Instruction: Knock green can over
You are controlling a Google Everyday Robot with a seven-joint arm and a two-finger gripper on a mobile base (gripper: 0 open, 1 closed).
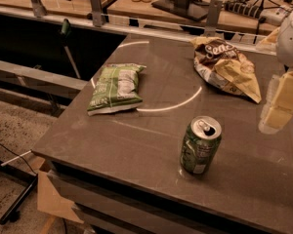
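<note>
The green can (200,146) stands upright on the grey table (136,135), near its front edge and right of centre. It has a silver top with a pull-tab and pale label markings. My gripper (278,106) hangs at the right edge of the view, above the table, to the right of the can and a little behind it. It is apart from the can and holds nothing that I can see.
A flat green-and-white chip bag (115,87) lies at the table's left. A crumpled brown-and-yellow chip bag (227,67) lies at the back right. A railing and desks with cables stand behind the table. The floor drops away at the left.
</note>
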